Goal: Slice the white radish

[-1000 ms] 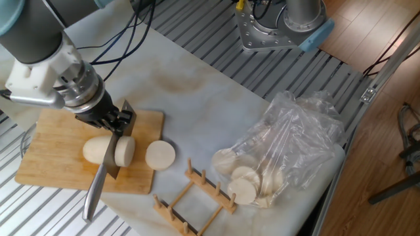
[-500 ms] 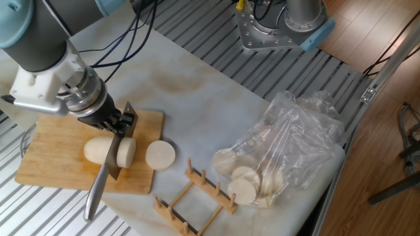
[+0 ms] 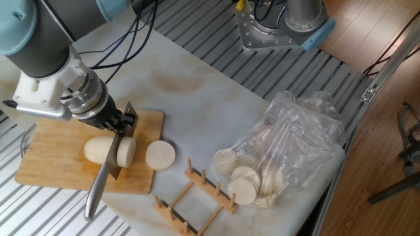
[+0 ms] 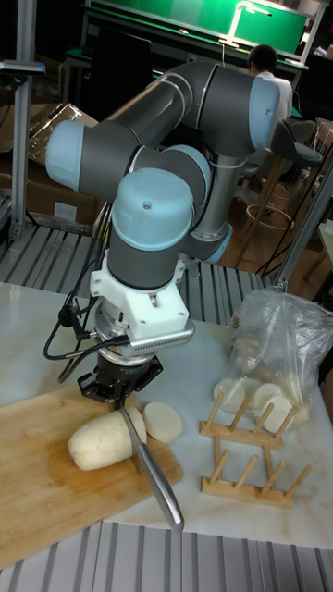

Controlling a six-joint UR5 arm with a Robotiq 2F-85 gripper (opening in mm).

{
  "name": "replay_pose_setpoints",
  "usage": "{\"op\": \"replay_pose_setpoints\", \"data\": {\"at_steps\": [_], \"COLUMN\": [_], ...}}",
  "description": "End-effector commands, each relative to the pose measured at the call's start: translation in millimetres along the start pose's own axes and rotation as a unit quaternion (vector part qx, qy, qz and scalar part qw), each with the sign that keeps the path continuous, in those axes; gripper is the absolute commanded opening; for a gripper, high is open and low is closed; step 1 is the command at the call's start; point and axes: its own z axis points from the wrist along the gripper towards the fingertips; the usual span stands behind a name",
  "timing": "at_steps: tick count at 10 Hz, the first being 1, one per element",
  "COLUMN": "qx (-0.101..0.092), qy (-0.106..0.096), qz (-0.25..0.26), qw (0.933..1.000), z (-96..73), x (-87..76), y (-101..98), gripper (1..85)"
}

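**Knife deep in the radish, second slice nearly off**

The arm is leaning a little more to the right than it was a moment ago, and the gripper (image 3: 110,119) is sitting a touch lower, while the knife (image 3: 108,172) and the radish are staying where they were.

The gripper is pinching the knife by its dark top edge, fingers pressed tight on it. The knife is standing on edge with its shiny handle pointing down toward the near edge of the cutting board (image 3: 49,160) and sticking out past it.

The blade is sitting inside the white radish (image 3: 98,149), which is lying on its side in the middle of the cutting board. The long rounded part is on the left of the blade. A thick round piece (image 3: 126,151) is on the right of the blade, touching it. It looks almost cut free, but I cannot tell if the blade is reaching the wood.

One finished slice (image 3: 160,155) is lying flat at the right edge of the cutting board, half off it.

So one slice looks done, a second is nearly done, and most of the radish is waiting to be cut.

Farther right of the cutting board, a wooden rack (image 3: 193,196) is lying on the table, and a clear bag (image 3: 295,141) holding pale round slices is sitting past that.
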Motion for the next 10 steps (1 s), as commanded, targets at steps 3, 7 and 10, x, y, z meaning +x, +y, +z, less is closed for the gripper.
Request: {"op": "replay_pose_setpoints", "data": {"at_steps": [3, 7, 10], "qx": [-0.006, -0.003, -0.004], "qy": [-0.008, -0.011, -0.012], "qz": [-0.001, 0.000, 0.000], "qw": [1.0000, 0.9999, 0.9999], "z": [3.7, 5.5, 6.6], "x": [-9.6, -11.7, -12.9], "y": [2.0, 0.7, 0.9], "gripper": [1.3, 1.3, 1.3]}}
